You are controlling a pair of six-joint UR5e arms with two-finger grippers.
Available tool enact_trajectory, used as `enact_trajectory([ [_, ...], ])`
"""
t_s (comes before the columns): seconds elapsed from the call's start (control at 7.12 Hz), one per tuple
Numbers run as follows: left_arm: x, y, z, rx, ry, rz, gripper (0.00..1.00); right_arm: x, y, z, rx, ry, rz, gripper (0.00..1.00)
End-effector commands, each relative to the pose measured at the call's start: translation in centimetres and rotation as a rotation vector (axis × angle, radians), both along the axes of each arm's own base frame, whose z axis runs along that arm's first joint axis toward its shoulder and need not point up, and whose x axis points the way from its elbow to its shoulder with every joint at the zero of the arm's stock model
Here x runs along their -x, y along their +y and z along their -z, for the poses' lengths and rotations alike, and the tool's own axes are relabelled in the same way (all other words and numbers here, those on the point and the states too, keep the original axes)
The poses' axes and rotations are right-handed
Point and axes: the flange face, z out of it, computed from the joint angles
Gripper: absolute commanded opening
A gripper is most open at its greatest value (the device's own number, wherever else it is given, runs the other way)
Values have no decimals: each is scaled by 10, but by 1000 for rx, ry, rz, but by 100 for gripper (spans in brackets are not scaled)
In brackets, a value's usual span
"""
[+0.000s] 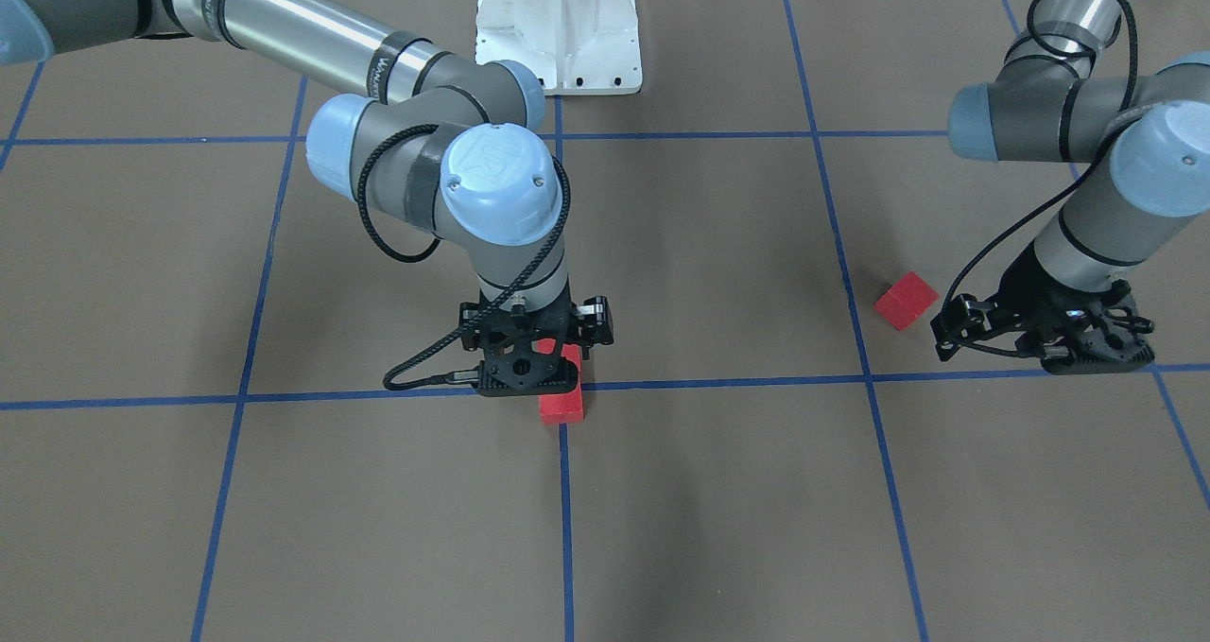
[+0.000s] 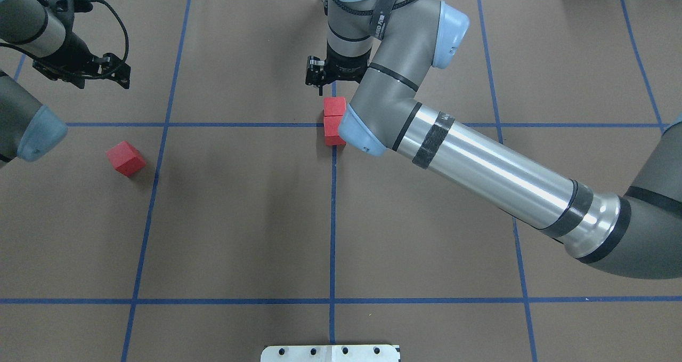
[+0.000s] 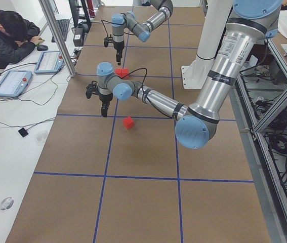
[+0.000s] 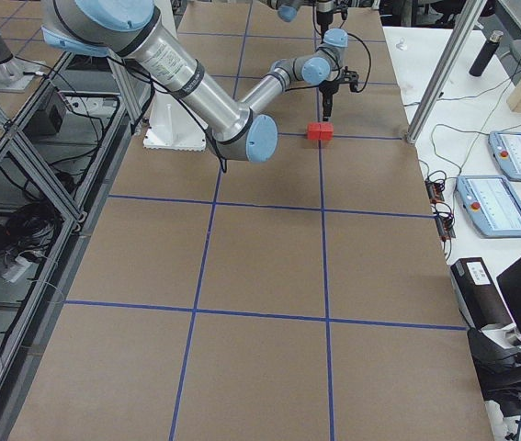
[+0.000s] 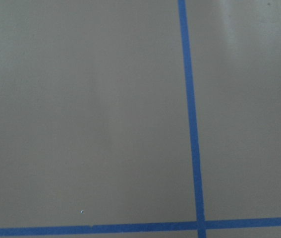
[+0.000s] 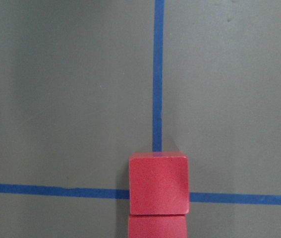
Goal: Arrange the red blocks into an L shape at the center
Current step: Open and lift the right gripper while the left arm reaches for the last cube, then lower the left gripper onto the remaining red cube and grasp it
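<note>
Brown table (image 2: 240,218): two red blocks (image 2: 334,107) touching at center (image 2: 321,125); left hand (image 3: 103,111), right hand (image 2: 319,85): open.

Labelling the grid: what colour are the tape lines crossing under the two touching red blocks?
Blue; the tape lines show best in the right wrist-mounted view.

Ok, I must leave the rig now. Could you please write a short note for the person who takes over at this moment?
Right gripper: hovers by the far end of the row, holds nothing; it is open.
Left gripper: on the robot's left side, holds nothing; also open.
Blocks: first red block and second red block touch in a straight row over the center crossing. The third red block lies alone on the robot's left, askew to the grid.
Done: the two-block row.
Left: set the third block beside one end to make the L.
</note>
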Motion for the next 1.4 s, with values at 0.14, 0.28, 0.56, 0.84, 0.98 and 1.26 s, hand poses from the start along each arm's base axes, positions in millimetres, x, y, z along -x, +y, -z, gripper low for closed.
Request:
enact_trajectory([
  [0.14, -57, 55, -26, 96, 12, 168, 100, -48, -2, -35, 26, -3, -29, 99],
  [0.28, -72, 62, -28, 121, 0, 218, 100, -51, -4, -44, 30, 3, -34, 99],
  [0.56, -68, 67, -44, 152, -25, 240, 100, -52, -5, -45, 29, 6, -37, 99],
  [0.84, -63, 70, -44, 152, -23, 243, 100, -52, -4, -54, 36, 12, -37, 99],
  [0.98, -63, 71, -44, 157, -22, 248, 100, -52, -4, -53, 35, 11, -36, 99],
  [1.26, -66, 71, -46, 184, -19, 271, 100, -52, -5, -58, 39, 16, -38, 99],
])
